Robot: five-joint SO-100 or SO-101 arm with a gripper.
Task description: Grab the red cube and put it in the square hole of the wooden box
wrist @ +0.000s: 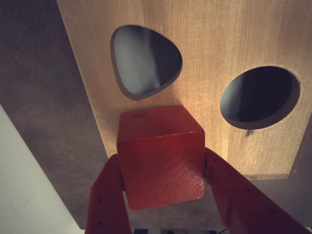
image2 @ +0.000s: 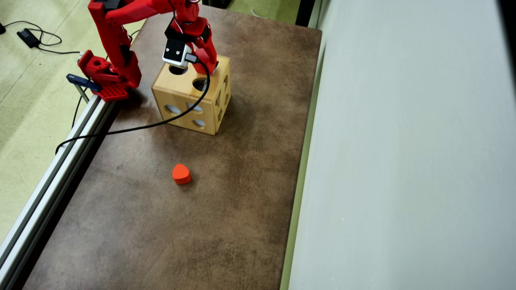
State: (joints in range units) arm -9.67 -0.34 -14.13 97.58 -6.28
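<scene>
Red fingers (wrist: 105,200) of the hand (wrist: 163,168) clamp the red cube (wrist: 161,156) over the wooden box (wrist: 219,53), below its rounded-triangle hole (wrist: 144,61).

The red arm (image2: 121,24) is rising from its base (image2: 105,76) at the table's left edge in the overhead view, folding at the elbow and reaching rightward, with the wrist pointing downward. The white wrist camera (image2: 176,53) is sitting on the gripper's near side, its black cable (image2: 161,121) trailing down and off to the left. In the wrist view the gripper (wrist: 163,195) is entering from the bottom edge, its two red fingers (wrist: 105,200) spreading upward and pressing against opposite sides of the red cube (wrist: 161,156), clamping it between them.
</scene>
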